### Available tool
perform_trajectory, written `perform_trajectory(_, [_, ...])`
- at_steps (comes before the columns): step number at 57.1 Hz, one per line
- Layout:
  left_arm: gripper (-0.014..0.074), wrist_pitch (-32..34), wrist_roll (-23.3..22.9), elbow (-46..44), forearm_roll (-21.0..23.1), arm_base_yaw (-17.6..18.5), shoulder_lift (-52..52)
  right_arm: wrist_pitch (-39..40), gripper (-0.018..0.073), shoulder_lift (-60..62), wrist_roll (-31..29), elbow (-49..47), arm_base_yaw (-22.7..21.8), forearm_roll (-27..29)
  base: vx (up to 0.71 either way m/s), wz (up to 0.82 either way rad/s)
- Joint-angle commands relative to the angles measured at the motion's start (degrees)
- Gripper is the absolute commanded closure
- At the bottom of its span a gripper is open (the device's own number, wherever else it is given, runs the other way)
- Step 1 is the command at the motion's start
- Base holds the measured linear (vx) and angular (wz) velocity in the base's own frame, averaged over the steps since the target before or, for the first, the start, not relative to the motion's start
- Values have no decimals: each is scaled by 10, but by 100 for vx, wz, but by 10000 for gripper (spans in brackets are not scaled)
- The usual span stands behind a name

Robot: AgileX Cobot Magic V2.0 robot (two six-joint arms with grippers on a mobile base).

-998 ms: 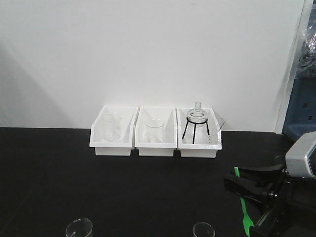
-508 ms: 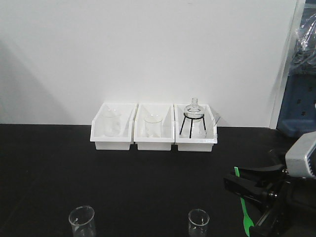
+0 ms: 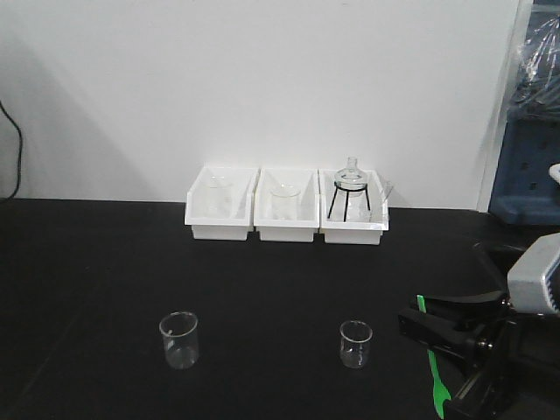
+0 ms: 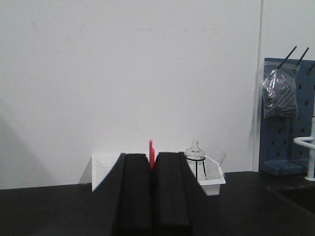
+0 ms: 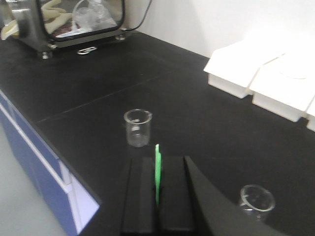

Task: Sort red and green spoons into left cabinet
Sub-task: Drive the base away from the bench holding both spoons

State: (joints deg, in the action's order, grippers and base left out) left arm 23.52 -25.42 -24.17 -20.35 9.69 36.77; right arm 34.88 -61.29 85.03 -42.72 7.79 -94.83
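Only the tip of the red spoon [image 4: 151,149] shows, sticking up from between the black fingers of my left gripper [image 4: 151,161], which is shut on it. My right gripper [image 5: 157,167] is shut on the green spoon [image 5: 157,172], whose thin handle stands edge-on between its pads. In the front view the green spoon [image 3: 430,363] hangs slanting across the right gripper [image 3: 413,325] at the lower right, above the black counter. The left gripper does not show in the front view. The left cabinet shows below the counter edge in the right wrist view.
Three white bins [image 3: 287,229] with glassware line the wall; the right one holds a flask on a black tripod [image 3: 351,194]. Two empty beakers [image 3: 179,339] [image 3: 355,343] stand on the counter. A blue pegboard [image 3: 532,175] is at the right. The counter edge [image 5: 59,164] drops off to the right gripper's left.
The front view has pulled back from the wall. The bins look smaller and farther, and both beakers now show whole. The right gripper keeps its hold on the green spoon.
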Motion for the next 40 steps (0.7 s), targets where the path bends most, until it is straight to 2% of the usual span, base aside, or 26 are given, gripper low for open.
perform_trajectory(1, [596,38,-4,-14,9,3,-1,3,564,12,0,-16,-3,22,-24,24])
perform_trajectory(19, [596,38,-4,-14,9,3,-1,3,564,12,0,-16,-3,22,-22,36])
perform_trajectory(40, [596,38,-4,-14,9,3,-1,3,564,12,0,-16,-3,22,-16,56])
